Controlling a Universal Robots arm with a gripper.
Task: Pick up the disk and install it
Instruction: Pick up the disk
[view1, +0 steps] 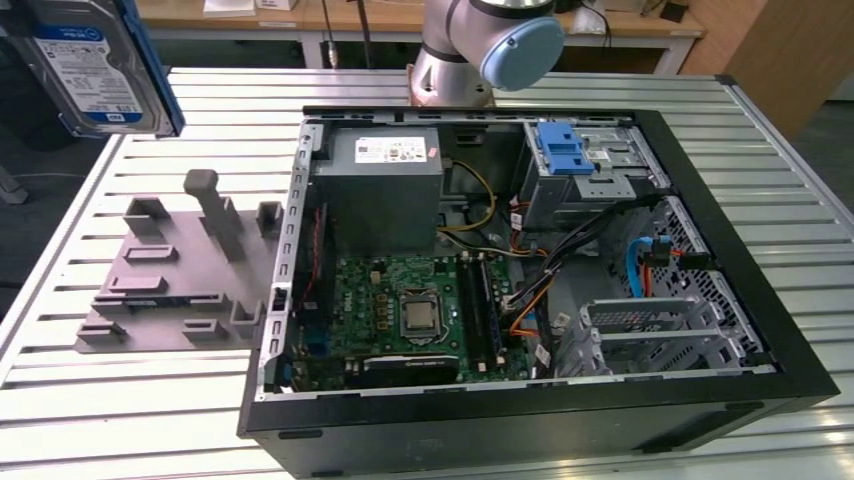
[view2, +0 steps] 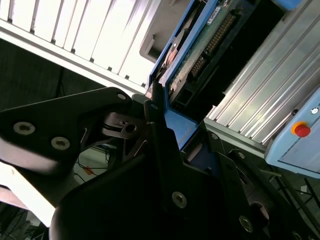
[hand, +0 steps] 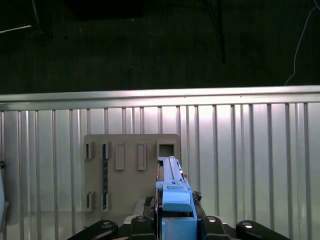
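Exterior view: the disk (view1: 91, 70) hangs high over the slatted table (view1: 120, 400), above the grey fixture (view1: 180, 265) beside the open computer case (view1: 534, 430); second wrist view: the gripper (view2: 172, 117) pinches its blue edge; first wrist view: the disk (hand: 175, 192) stands edge-on over the fixture (hand: 125, 150).

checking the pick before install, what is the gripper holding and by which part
The gripper holds the disk, clamped by its blue carrier frame at one end.
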